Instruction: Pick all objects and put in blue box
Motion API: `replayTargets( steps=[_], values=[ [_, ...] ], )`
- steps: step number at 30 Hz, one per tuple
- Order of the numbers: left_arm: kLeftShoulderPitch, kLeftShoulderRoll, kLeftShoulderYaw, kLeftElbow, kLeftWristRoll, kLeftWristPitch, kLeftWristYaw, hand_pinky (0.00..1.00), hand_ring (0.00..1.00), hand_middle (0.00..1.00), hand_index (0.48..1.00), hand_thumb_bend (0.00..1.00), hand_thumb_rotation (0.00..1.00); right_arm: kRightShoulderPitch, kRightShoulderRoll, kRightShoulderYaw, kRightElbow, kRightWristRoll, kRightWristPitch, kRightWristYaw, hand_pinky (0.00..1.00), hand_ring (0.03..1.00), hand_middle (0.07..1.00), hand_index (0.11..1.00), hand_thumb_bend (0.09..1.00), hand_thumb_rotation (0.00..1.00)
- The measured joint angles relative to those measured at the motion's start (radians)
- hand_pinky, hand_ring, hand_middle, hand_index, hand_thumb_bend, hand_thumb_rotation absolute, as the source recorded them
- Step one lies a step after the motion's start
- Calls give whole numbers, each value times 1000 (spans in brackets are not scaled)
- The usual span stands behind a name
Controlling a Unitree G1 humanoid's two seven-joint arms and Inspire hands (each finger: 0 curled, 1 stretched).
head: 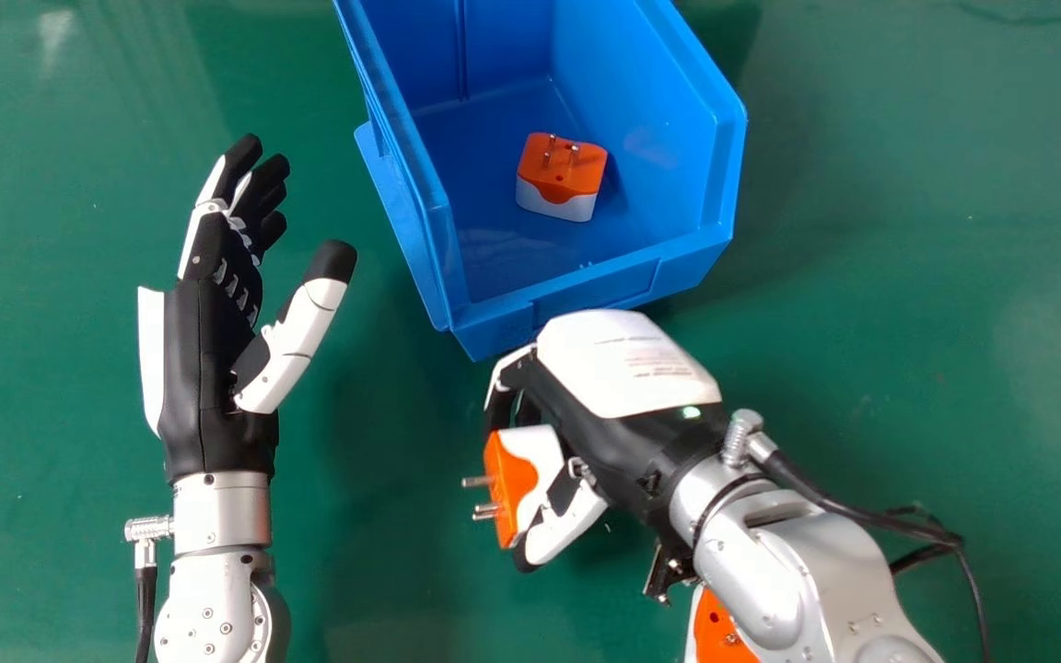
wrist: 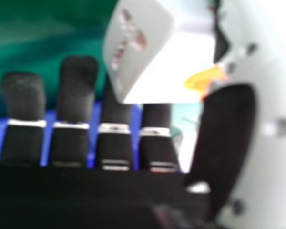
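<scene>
The right hand [head: 586,424] pinches an orange-and-white plug adapter [head: 521,474] between its thumb and fingers, just outside the near end of the blue box [head: 722,175]; the metal pins point toward the left in the head view, and the right hand view shows the white socket face, with its openings, beside the thumb. Inside the box, on its floor, a second orange-and-white adapter [head: 563,170] rests with its pins up. Near the bottom edge of the head view, another orange-and-white object [head: 717,631] is partly hidden by the silver right forearm [head: 761,571]. The left hand [head: 208,368] is held apart from the box over the green surface [head: 908,230], fingers relaxed and thumb spread away from them
</scene>
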State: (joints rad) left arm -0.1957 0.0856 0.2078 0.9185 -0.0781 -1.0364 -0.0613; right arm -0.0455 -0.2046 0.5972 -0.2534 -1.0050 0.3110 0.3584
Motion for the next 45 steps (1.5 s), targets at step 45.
replayTargets(
  steps=[45],
  values=[
    [9, -10, -6, 0, -6, -1, -6, 904, 893, 872, 882, 779, 504, -19, 148, -151, 443, 97, -655, -1400, 313, 426, 514, 503, 499, 0]
  ],
)
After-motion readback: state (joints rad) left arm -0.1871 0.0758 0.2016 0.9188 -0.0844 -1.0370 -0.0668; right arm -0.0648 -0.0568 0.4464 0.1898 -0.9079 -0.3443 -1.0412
